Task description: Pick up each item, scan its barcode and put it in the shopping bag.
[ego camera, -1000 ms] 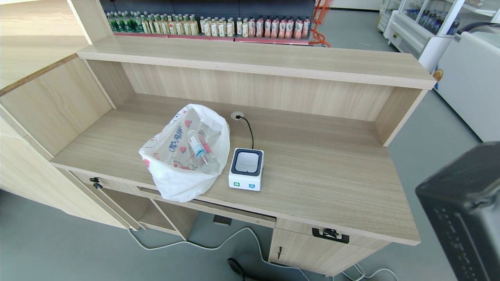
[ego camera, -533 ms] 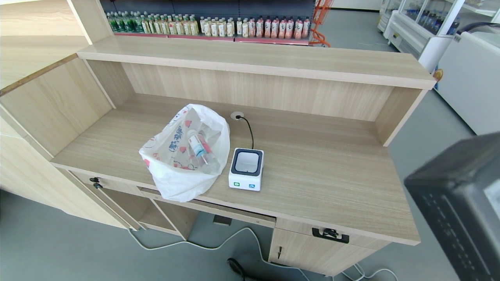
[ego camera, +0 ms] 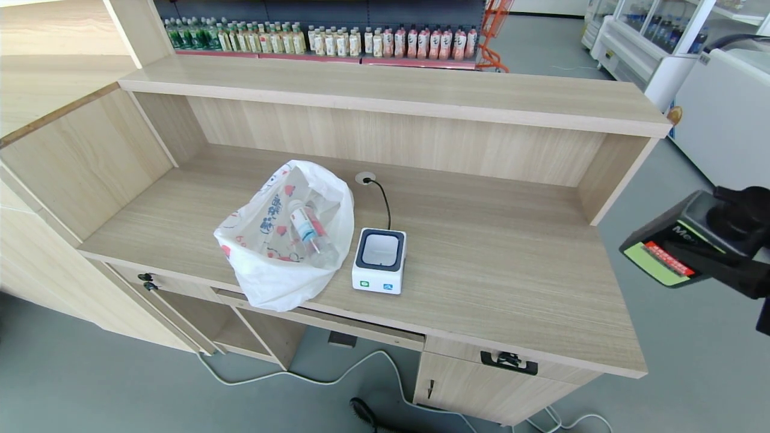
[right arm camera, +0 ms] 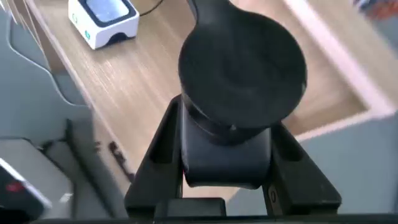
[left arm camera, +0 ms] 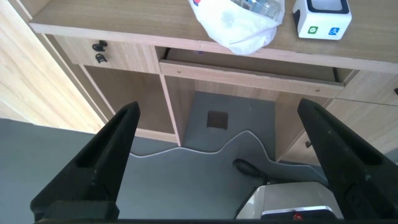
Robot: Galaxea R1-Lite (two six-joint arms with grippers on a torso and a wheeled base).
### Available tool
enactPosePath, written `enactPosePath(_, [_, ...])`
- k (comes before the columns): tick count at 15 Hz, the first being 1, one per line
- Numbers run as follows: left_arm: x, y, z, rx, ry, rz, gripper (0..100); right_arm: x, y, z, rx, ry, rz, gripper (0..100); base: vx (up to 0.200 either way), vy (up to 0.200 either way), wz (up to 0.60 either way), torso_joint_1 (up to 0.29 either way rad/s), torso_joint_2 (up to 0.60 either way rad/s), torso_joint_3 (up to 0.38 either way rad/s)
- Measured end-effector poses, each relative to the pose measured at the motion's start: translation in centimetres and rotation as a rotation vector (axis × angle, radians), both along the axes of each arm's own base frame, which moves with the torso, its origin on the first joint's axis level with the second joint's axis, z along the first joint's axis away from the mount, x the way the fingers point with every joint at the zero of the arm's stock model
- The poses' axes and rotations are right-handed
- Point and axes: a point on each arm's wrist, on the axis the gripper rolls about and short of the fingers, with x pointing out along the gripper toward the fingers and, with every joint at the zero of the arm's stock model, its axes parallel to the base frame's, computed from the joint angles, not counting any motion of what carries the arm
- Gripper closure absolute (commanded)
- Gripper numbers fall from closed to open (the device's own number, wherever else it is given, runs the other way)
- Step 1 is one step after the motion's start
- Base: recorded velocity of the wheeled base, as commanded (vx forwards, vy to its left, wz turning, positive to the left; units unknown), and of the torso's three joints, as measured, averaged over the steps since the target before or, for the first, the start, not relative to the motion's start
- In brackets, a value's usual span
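Note:
A white shopping bag [ego camera: 274, 264] sits open on the wooden counter [ego camera: 511, 264], with a clear bottle [ego camera: 310, 231] lying inside it. Just right of the bag stands the white barcode scanner [ego camera: 379, 260], window facing up. Off the counter's right end, my right gripper [ego camera: 731, 240] is shut on a black box [ego camera: 668, 249] with a green side and a red label. The right wrist view has that black box [right arm camera: 227, 152] clamped between the fingers, the scanner [right arm camera: 102, 22] beyond it. My left gripper [left arm camera: 217, 162] hangs open over the floor below the counter front, with the bag [left arm camera: 239, 22] ahead.
A black cable [ego camera: 383, 201] runs from the scanner to a hole in the counter. A raised back wall and top ledge [ego camera: 391, 90] close off the far side. Drawers with black handles [ego camera: 508, 361] sit under the counter. Drink shelves and freezers stand behind.
The black box in my right gripper has moved away from the head camera, downward, and turned so its green and red label shows. Bag, bottle and scanner stayed put.

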Motion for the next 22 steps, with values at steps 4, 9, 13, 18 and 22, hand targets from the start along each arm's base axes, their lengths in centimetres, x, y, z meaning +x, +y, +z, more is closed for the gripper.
enactPosePath(4, [0.0,0.0,0.0,0.000,0.000,0.000,0,1.2,0.5,0.8,0.617,0.316,-0.068,100,0.000,0.000,0.00,0.000,0.00,0.000])
enactPosePath(9, [0.0,0.0,0.0,0.000,0.000,0.000,0,5.5,2.3,1.1,0.948,0.395,-0.007,100,0.000,0.000,0.00,0.000,0.00,0.000])
enactPosePath(13, [0.0,0.0,0.0,0.000,0.000,0.000,0,7.9,3.4,-0.5,0.924,0.454,-0.012,100,0.000,0.000,0.00,0.000,0.00,0.000])
enactPosePath(18, [0.0,0.0,0.0,0.001,0.000,0.000,0,8.6,4.2,-2.1,0.916,0.471,0.009,100,0.000,0.040,0.00,0.000,0.00,0.000])
enactPosePath(22, [0.0,0.0,0.0,0.003,0.000,0.001,0,9.3,5.2,-2.6,0.910,0.471,0.044,100,0.000,0.200,0.00,0.000,0.00,0.002])
